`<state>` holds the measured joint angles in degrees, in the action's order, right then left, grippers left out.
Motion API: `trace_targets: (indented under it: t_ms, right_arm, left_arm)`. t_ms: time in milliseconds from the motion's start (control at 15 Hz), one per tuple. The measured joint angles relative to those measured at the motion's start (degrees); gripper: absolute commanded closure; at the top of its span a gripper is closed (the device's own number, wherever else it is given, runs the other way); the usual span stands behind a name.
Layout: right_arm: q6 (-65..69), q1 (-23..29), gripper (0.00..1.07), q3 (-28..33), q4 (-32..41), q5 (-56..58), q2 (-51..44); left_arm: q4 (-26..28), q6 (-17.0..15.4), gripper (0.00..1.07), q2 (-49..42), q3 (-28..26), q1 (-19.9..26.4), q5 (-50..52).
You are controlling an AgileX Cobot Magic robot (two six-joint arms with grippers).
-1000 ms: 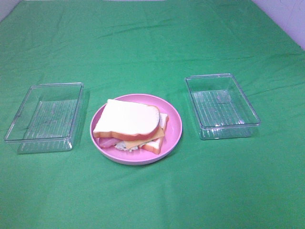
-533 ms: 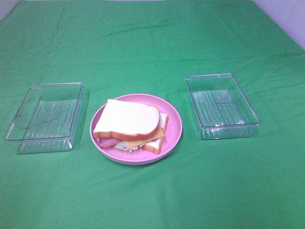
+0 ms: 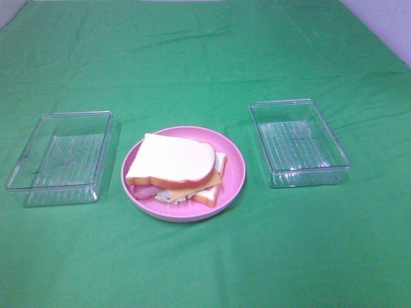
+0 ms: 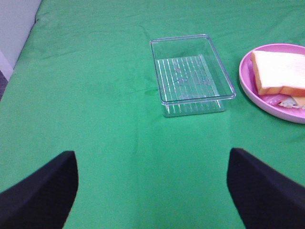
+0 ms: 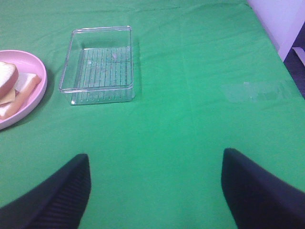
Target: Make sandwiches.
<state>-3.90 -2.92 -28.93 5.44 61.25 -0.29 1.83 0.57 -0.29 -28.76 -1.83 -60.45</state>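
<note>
Exterior high view: green-covered counter [image 3: 205, 58] carries two clear trays [image 3: 61, 156] [image 3: 298, 141] flanking a pink plate [image 3: 235, 168] mid-counter, sandwiches [image 3: 174, 168] stacked on it. Left end effector [image 4: 151, 191] and right end effector [image 5: 155, 188] both gape wide, empty.

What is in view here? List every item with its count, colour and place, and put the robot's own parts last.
sandwich: one stack, white bread with orange-brown crust, cheese and bacon showing at its edge, on the plate.
plate: one, pink, centre of the cloth.
trays: two, clear, empty, one left of the plate, one to its right.
cloth: one, green, covering the table.
left gripper: black, open, empty.
right gripper: black, open, empty.
</note>
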Motion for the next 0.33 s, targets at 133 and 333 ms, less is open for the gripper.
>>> trace_targets:
  t_ms: [133,333]
  right_arm:
    - [0.0,0.0,0.35,0.0,0.0,0.0,0.0]
    - [0.0,0.0,0.35,0.0,0.0,-0.1,0.0]
  left_arm:
    - [0.0,0.0,0.26,0.0,0.0,0.0,0.0]
    - [0.0,0.0,0.26,0.0,0.0,0.0,0.0]
